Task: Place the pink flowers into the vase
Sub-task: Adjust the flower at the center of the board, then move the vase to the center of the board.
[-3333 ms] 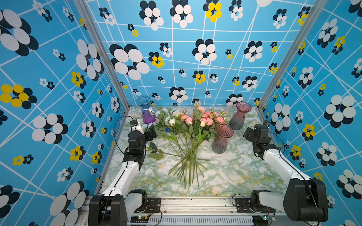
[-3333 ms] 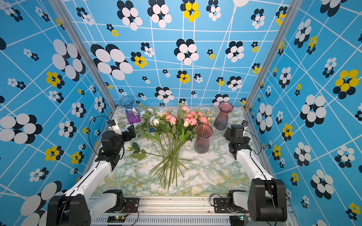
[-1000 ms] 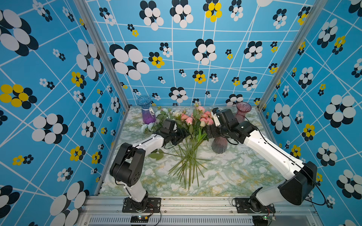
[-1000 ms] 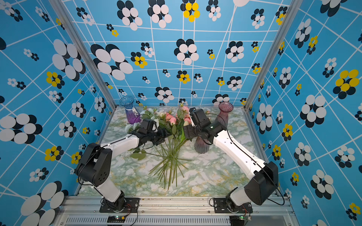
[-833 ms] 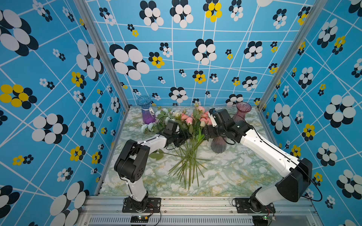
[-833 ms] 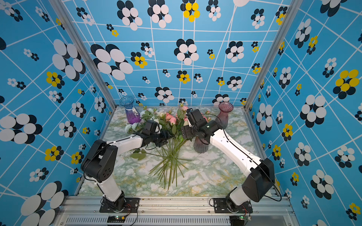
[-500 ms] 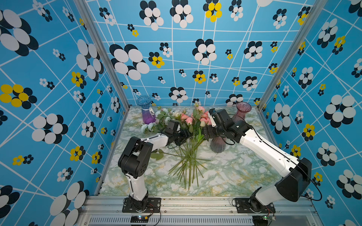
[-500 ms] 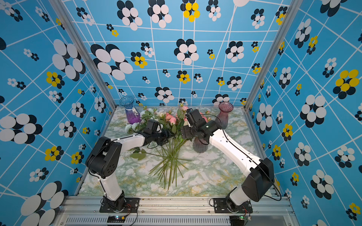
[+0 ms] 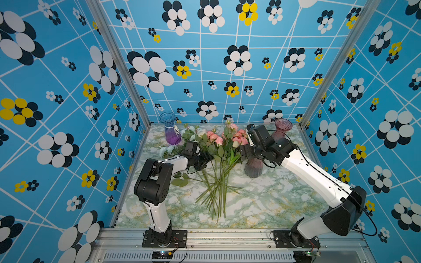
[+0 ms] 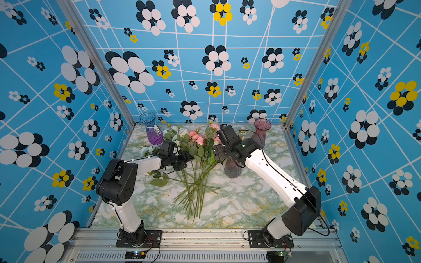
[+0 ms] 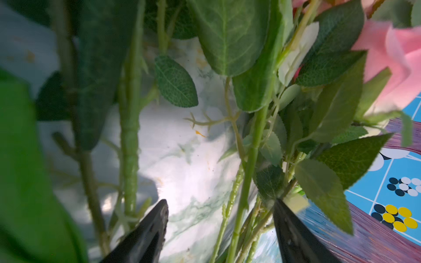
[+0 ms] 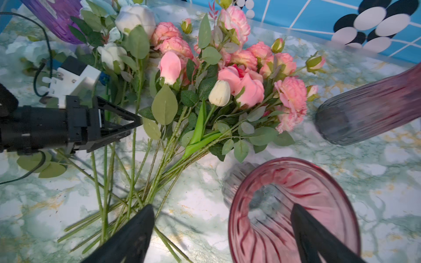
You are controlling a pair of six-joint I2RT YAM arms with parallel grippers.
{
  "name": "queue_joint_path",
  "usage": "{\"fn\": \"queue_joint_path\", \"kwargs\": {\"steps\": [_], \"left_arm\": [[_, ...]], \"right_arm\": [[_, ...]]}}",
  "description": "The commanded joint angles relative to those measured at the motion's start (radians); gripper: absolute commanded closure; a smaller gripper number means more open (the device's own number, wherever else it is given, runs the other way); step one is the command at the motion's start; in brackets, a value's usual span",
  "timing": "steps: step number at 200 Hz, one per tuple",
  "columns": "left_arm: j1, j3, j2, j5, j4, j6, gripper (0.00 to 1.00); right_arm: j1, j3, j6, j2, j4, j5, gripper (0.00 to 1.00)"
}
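Left claw (image 9: 206, 159), mid-frame: jaws well apart around flower stems (image 11: 248, 159), nothing clamped. Right claw (image 12: 221, 218) fully spread, straddling vase (image 12: 323, 182) rim, holding nothing.

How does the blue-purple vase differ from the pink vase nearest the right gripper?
Colour: blue-purple vase fades blue to purple; near pink vase fades pink to grey.
Trim: blue-purple vase has a white tie at its neck; near pink vase shows none.
Place: blue-purple vase stands back-left; near pink vase sits by the open right gripper.
Both upright, flared, empty.
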Motion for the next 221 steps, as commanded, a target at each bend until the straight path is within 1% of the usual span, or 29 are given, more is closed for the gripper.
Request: {"fn": "queue_joint_path", "kwargs": {"steps": [1, 29, 51, 71, 112, 141, 182, 221], "left_arm": [[0.031, -0.022, -0.002, -0.01, -0.064, 0.049, 0.26], [0.064, -0.01, -0.04, -0.028, -0.114, 0.091, 0.26], [0.055, 0.03, -0.071, -0.035, -0.153, 0.124, 0.26], [0.025, 0.08, -0.104, -0.05, -0.203, 0.171, 0.26], [-0.046, 0.152, -0.172, -0.095, -0.286, 0.27, 0.25], [-0.066, 0.152, -0.196, -0.107, -0.307, 0.288, 0.25], [-0.07, 0.124, -0.21, -0.105, -0.306, 0.291, 0.25], [-0.076, 0.115, -0.235, -0.127, -0.311, 0.302, 0.25]], "right_arm": [[-0.003, 0.035, -0.016, -0.052, -0.068, 0.113, 0.04], [-0.064, 0.048, 0.001, -0.06, -0.129, 0.131, 0.04], [-0.126, 0.044, 0.02, -0.057, -0.163, 0.092, 0.04], [-0.159, 0.053, 0.027, -0.042, -0.187, 0.043, 0.04], [-0.199, 0.054, 0.025, 0.012, -0.22, -0.006, 0.05], [-0.233, 0.02, 0.029, 0.02, -0.176, -0.066, 0.06], [-0.257, 0.016, 0.02, 0.057, -0.16, -0.133, 0.09], [-0.27, 0.032, 0.017, 0.105, -0.175, -0.184, 0.12]]}}
